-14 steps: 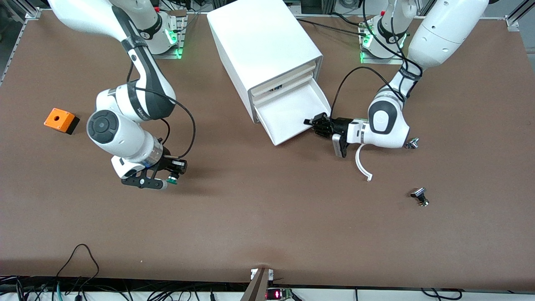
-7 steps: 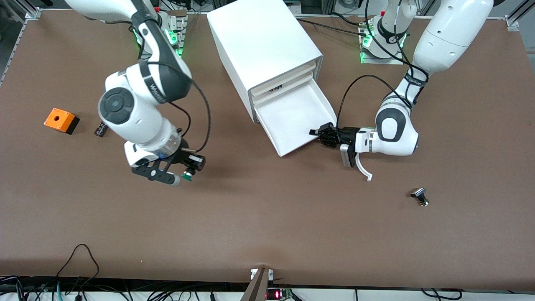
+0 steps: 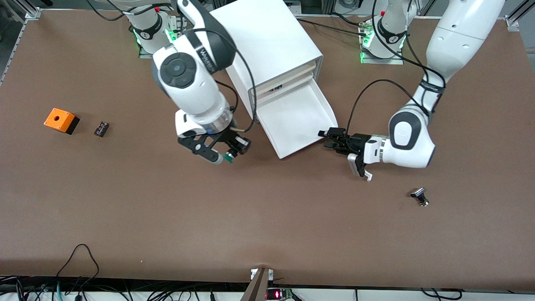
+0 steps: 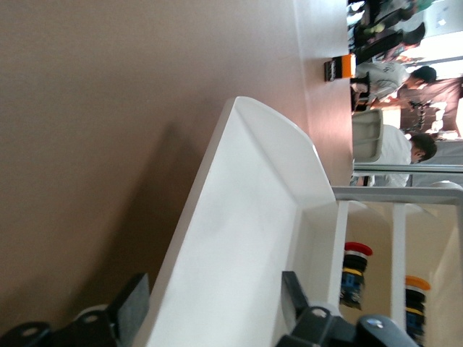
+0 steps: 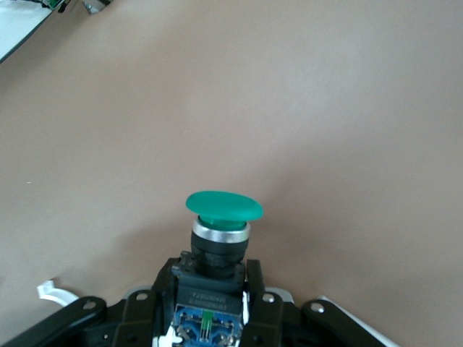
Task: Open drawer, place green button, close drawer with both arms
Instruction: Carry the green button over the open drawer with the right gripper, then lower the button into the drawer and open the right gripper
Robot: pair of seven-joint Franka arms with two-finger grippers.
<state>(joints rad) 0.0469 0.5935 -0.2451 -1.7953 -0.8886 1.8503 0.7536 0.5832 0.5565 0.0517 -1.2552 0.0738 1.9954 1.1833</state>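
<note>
Your right tool (image 3: 223, 154) is clamped on the green-capped button (image 3: 228, 157), hanging over bare table (image 3: 267, 234) just beside the open drawer (image 3: 292, 117), toward the right arm's end. The drawer, bottommost in the white cabinet (image 3: 261, 37), is pulled out. Your left tool (image 3: 332, 139) sits at the drawer's front corner, fingers (image 4: 134, 307) apart and straddling the front wall. A black-capped button (image 3: 420, 196) lies near the left arm's end.

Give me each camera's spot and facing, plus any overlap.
Front: high across the table, facing both arms; right gripper carries the button over the table.
Left wrist: on that arm, looks along the open drawer; left gripper straddles its front.
Right wrist: looks past its fingers at the button.
Shared: front and left wrist show the drawer.
</note>
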